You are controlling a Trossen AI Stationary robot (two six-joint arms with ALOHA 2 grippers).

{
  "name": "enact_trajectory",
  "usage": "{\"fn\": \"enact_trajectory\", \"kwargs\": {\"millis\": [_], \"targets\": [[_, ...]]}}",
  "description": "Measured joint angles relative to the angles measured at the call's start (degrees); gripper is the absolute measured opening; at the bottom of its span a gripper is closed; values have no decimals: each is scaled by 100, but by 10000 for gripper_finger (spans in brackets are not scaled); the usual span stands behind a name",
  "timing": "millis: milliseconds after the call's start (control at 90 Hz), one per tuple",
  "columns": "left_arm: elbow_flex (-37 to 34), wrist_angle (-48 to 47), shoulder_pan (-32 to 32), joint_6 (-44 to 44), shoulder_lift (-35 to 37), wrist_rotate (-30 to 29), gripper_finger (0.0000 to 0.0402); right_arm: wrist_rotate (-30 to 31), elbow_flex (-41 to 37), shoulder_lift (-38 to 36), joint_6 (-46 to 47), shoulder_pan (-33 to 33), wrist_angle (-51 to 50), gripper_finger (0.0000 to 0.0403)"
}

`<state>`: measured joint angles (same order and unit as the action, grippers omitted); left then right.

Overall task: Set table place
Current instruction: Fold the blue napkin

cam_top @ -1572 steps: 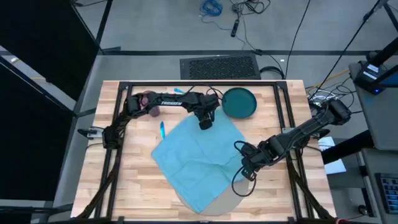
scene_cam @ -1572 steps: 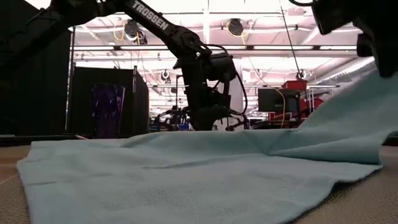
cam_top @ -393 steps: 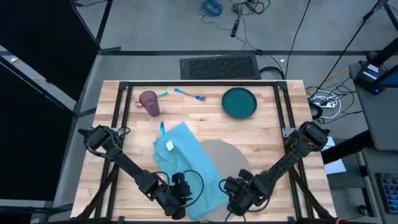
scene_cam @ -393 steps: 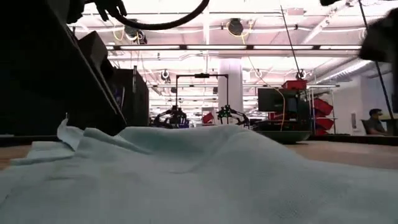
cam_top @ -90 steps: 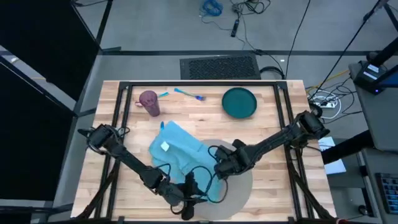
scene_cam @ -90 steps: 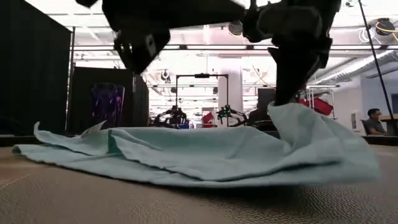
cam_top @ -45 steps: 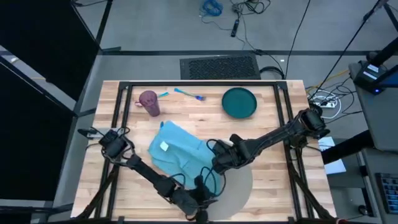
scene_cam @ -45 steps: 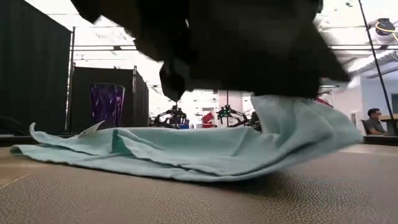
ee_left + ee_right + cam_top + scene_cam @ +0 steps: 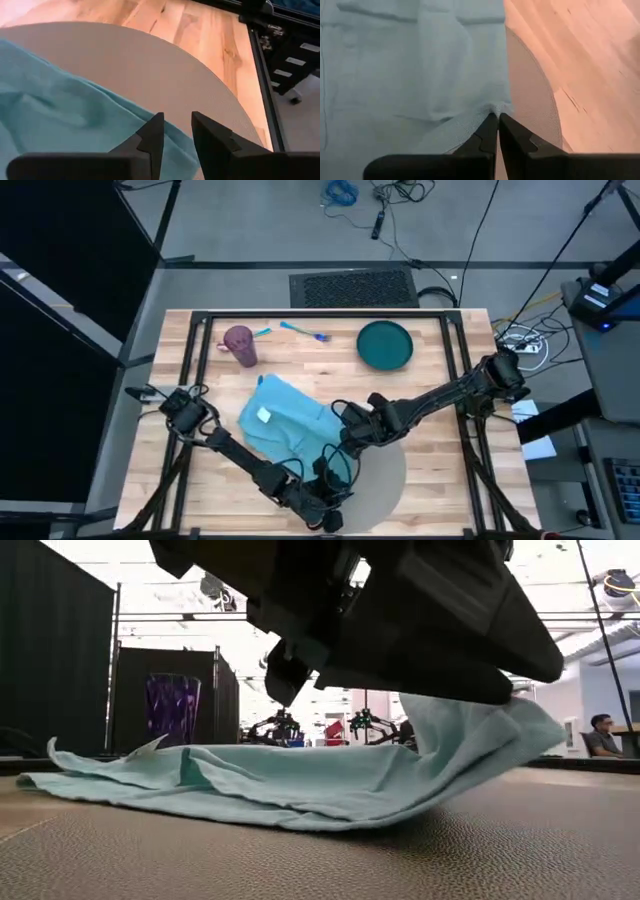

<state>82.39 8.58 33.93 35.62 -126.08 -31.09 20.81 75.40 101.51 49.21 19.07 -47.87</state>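
Step in hand, judging by the lie of things: folding the teal cloth (image 9: 285,425) for the place setting. Right gripper (image 9: 496,122) pinched tight on a corner of the cloth, fingers closed with only fabric between them, that corner lifted clear of the mat in the low view, the rest trailing away flat beyond the claw. Left gripper (image 9: 175,132) near the table's (image 9: 440,395) front edge, fingers a narrow gap apart and holding nothing, hovering over the cloth's near hem with bare placemat just ahead of it. Placemat partly under the cloth, partly exposed beside both claws. Dark teal plate (image 9: 385,345), purple cup (image 9: 239,343) and cutlery (image 9: 305,332) well apart at the far side. Next, probably: keep folding the cloth with both grippers, then fetch the plate.
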Motion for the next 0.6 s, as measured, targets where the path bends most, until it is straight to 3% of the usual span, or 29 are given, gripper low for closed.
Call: {"fn": "enact_trajectory", "kwargs": {"millis": [211, 344, 600], "targets": [[0, 267, -54, -472, -2, 320, 139, -15, 0, 0, -44, 2, 61, 0], [0, 289, -125, -874, -2, 225, 143, -16, 0, 0, -66, 2, 59, 0], [0, 299, -189, -779, -2, 214, 144, -15, 0, 0, -107, 2, 59, 0]]}}
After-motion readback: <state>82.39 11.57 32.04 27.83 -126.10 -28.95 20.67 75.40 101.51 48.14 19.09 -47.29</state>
